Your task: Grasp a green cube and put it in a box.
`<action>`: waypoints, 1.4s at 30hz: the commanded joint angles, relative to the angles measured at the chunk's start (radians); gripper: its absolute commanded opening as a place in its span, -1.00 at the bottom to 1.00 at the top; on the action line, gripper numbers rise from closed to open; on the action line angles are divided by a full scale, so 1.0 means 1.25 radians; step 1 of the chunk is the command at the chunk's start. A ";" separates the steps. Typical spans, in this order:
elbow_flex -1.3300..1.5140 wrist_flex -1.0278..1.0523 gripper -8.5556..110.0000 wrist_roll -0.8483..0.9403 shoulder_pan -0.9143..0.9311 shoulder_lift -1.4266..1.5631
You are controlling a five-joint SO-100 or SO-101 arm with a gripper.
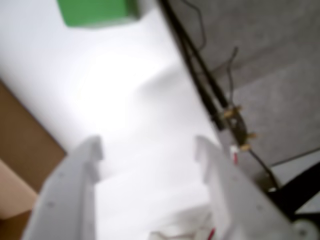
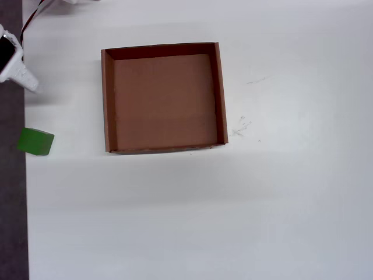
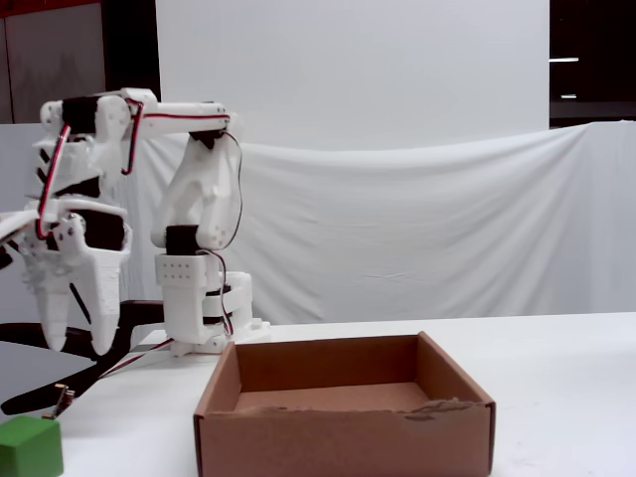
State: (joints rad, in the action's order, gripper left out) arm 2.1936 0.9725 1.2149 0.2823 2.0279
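Green cube point(image 1: 97, 12) lies ahead of my fingers point(image 1: 149, 148), at the top edge of the wrist view and a little left of the line between them. My fingers are spread apart with nothing between them but bare white table point(image 1: 125, 85). In the fixed view they hang pointing down, well above the tabletop, with the cube below and slightly to the left at the table's near corner point(image 3: 30, 447). From overhead, only a tip of my fingers shows at the left edge point(image 2: 16, 70), and the cube sits near it, further down the picture, right on the table's left border point(image 2: 35, 142). I judge the coming move to be a reach forward and down. Beyond the cube, to its right in the overhead view, the box point(image 2: 106, 99) stands open and empty, well apart from it.
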 commanded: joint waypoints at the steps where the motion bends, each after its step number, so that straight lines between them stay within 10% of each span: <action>1: -0.049 -0.010 -0.43 -0.002 0.006 -0.006; 42: -0.430 -0.093 -0.34 -0.002 -0.047 -0.430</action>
State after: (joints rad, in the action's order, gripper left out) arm 1.7196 0.8606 1.2149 0.2378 1.4834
